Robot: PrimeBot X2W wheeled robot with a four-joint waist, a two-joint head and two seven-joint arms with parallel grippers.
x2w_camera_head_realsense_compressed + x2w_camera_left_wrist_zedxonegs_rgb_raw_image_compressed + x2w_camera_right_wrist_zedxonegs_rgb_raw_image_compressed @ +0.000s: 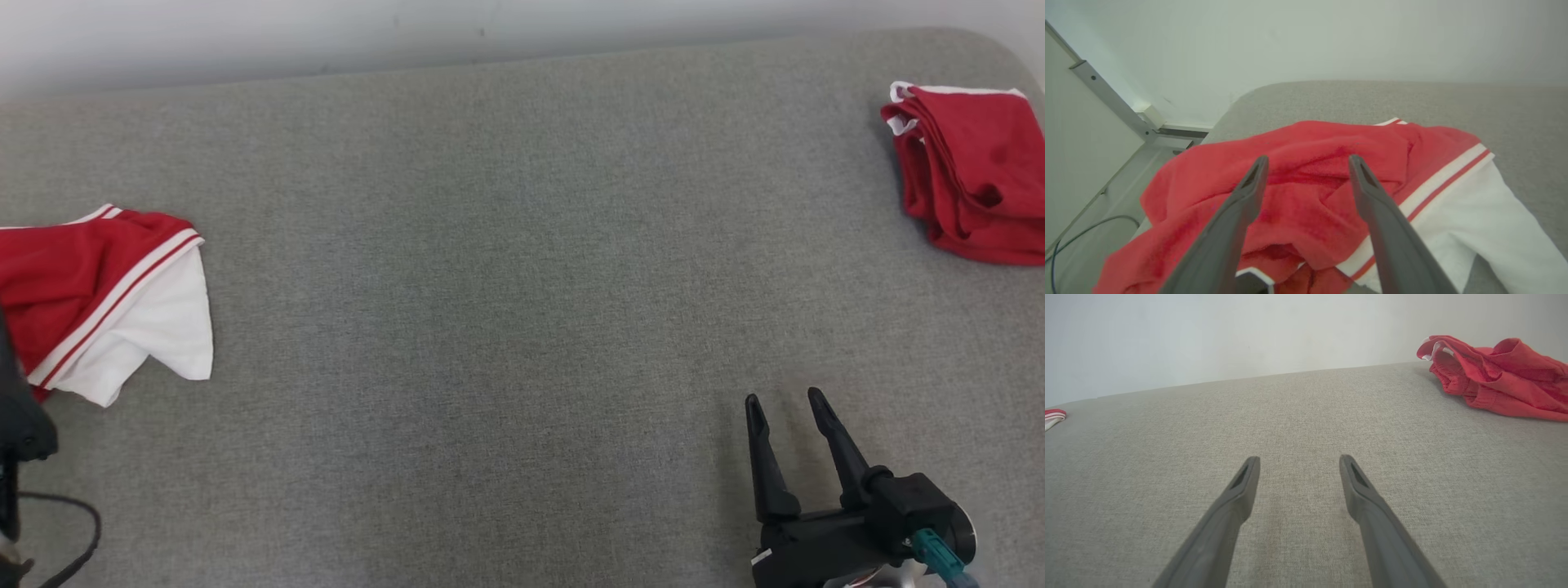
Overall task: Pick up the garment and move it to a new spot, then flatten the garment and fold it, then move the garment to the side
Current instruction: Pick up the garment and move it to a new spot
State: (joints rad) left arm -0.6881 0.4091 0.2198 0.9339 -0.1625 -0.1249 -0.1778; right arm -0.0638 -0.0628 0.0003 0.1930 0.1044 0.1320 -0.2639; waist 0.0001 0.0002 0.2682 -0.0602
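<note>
While the right gripper [784, 398] rests low over the near right part of the desk [506, 286], its two dark fingers angle up and slightly left across the grey cloth top, jaws spread wide with nothing but bare fabric between them. The right wrist view [1299, 458] confirms it: the fingers run nearly level with the desk, close above it, gripping nothing.

Over to the desk's left edge now, where the dark body of the left arm [20, 425] juts in with a black cable [82, 539] looping below it. The left gripper [1308, 158] points down at a slant over the garment [1323, 139], jaws wide apart, tips straddling the rumpled red folds. Whether the tips touch the cloth I cannot tell.

The garment [90, 278] lies crumpled at the desk's left edge, red with a white panel and red-and-white striped trim, part of it spilling over that edge.

Further back, at the desk's far right corner, a second red garment [976, 171] sits folded in a neat pile, white trim peeking out at the top. Beyond the desk's far edge stands a pale wall [408, 33].
</note>
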